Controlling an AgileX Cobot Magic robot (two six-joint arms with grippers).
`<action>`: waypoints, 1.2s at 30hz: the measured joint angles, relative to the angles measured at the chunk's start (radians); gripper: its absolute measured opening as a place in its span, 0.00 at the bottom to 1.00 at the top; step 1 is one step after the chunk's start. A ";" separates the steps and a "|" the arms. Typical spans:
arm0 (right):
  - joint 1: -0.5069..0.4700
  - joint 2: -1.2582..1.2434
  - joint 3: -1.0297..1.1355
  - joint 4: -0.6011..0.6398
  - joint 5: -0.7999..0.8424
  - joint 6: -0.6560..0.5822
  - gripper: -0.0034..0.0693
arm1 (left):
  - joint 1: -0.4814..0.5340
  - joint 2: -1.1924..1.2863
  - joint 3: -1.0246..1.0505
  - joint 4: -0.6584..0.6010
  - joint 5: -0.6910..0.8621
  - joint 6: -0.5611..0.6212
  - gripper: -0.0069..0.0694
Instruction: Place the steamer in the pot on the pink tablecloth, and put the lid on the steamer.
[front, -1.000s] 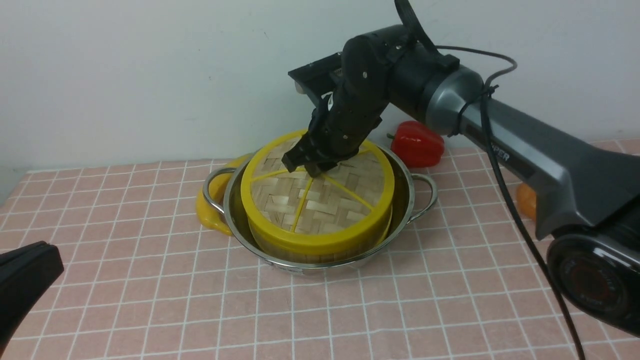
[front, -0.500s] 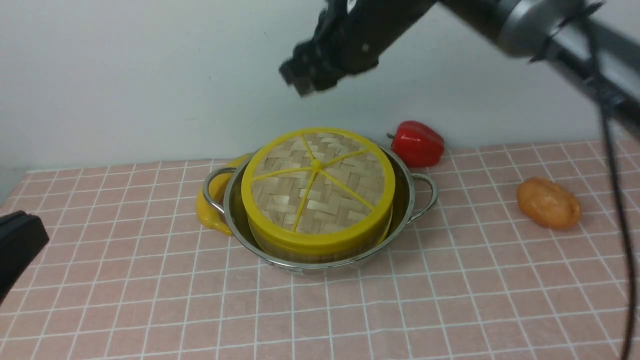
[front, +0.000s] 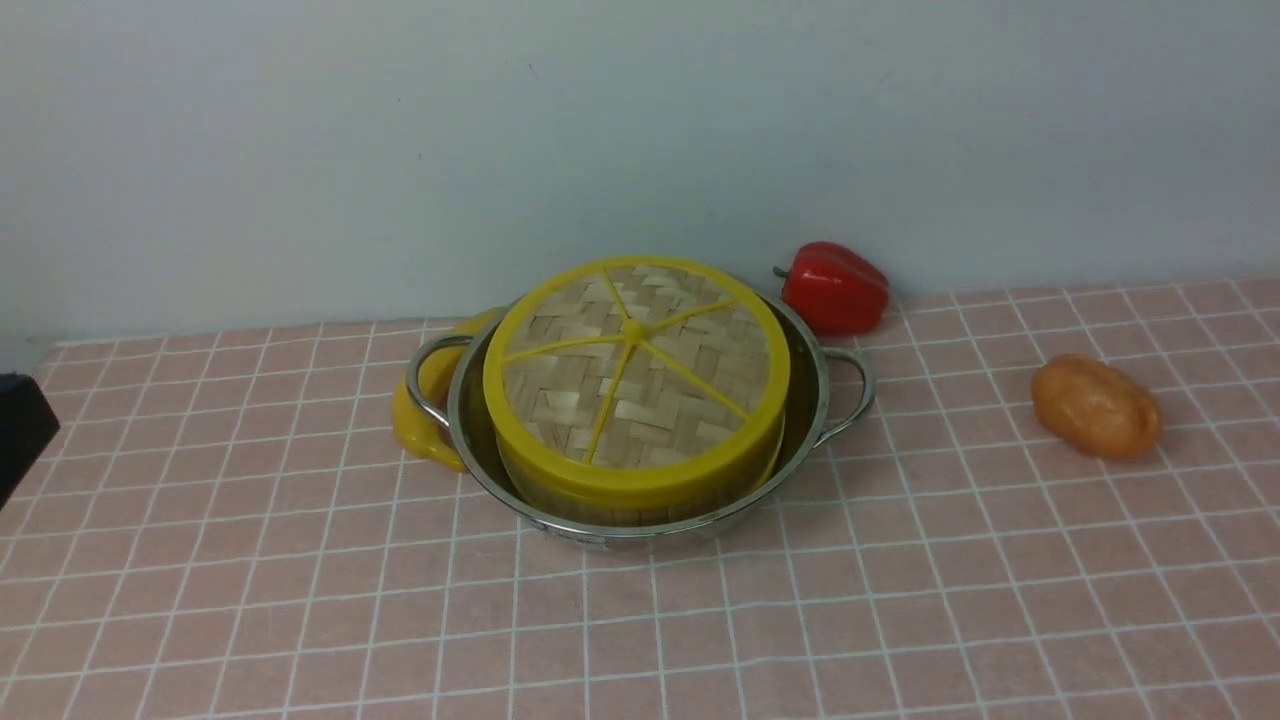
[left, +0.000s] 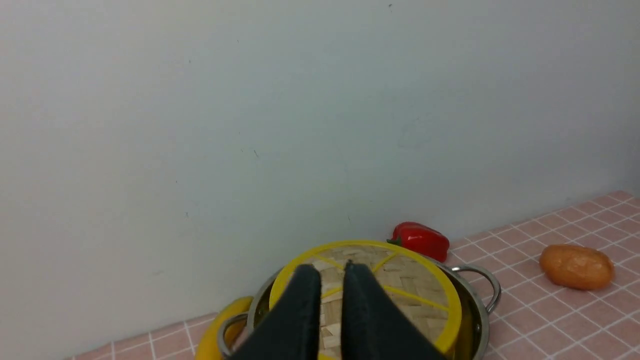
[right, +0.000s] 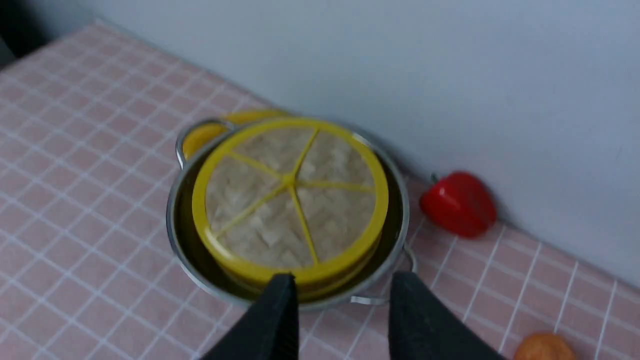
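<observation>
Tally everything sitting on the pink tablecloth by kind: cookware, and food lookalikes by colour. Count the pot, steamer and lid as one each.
Pot: 1
Steamer: 1
Lid: 1
Red pepper: 1
Yellow item behind the pot's left handle, partly hidden: 1
Orange-brown bread-like item: 1
Total: 6

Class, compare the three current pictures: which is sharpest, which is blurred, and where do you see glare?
Front view: sharp overall, with small highlights on the red pepper; left wrist view: scene fairly crisp, end effector soft and dark; right wrist view: blurred throughout, with pale glints on the pot.
</observation>
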 joint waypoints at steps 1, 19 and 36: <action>0.000 -0.018 0.043 0.000 -0.011 0.000 0.36 | 0.000 0.000 0.000 0.000 0.001 0.000 0.18; 0.000 -0.439 0.965 0.004 -0.852 0.123 0.03 | 0.000 0.000 0.000 0.003 0.048 -0.001 0.25; -0.248 -0.633 1.173 -0.058 -0.873 0.081 0.10 | 0.000 0.000 0.000 0.003 0.049 -0.001 0.30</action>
